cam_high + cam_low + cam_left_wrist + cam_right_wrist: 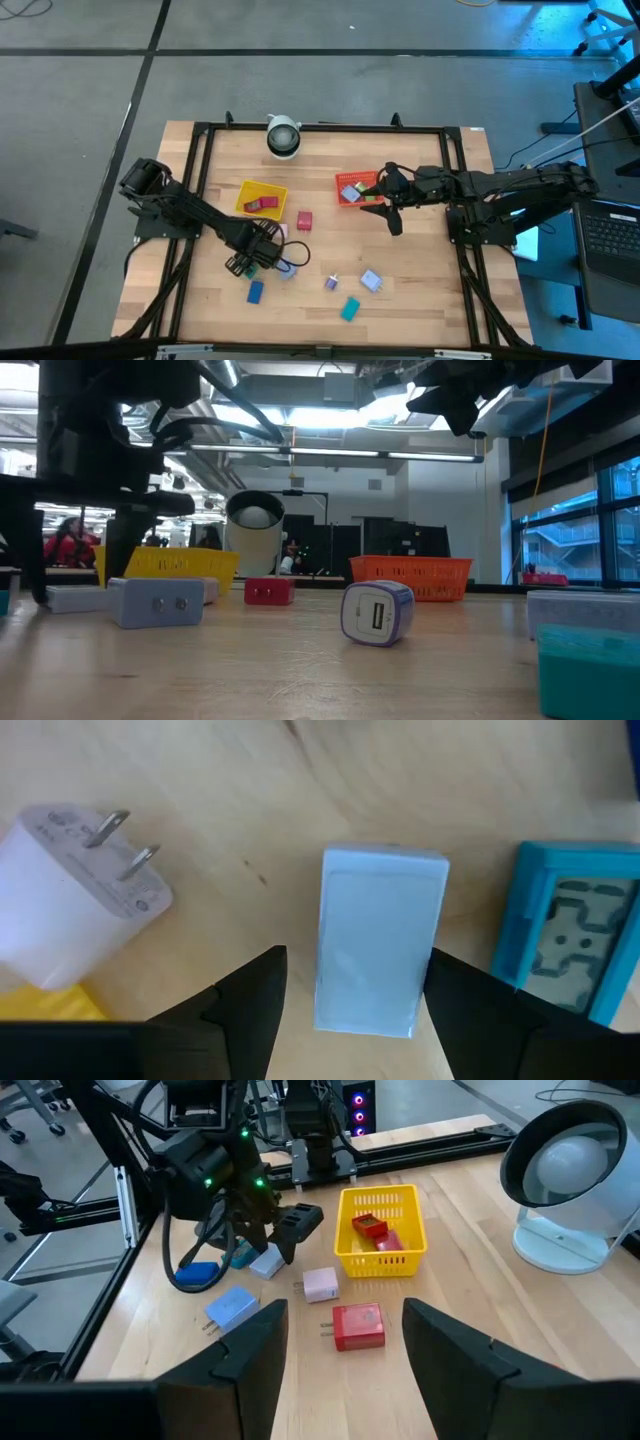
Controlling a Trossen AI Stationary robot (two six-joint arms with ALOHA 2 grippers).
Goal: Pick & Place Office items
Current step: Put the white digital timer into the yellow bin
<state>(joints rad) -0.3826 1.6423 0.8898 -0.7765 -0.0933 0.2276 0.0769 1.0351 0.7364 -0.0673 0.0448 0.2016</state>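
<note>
Block: a pale blue, flat-faced rectangular block [380, 940] is framed between the fingers.
Left gripper [350, 995]: spread wide, seemingly nothing clamped.
Neighbour: a white plug [75, 895] is seen beside it.

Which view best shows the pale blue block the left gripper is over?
The left wrist view: the pale blue block fills the frame between the open left gripper's fingers. The high view hides it under that gripper; the right wrist view shows it small; in the low view I cannot identify it.
</note>
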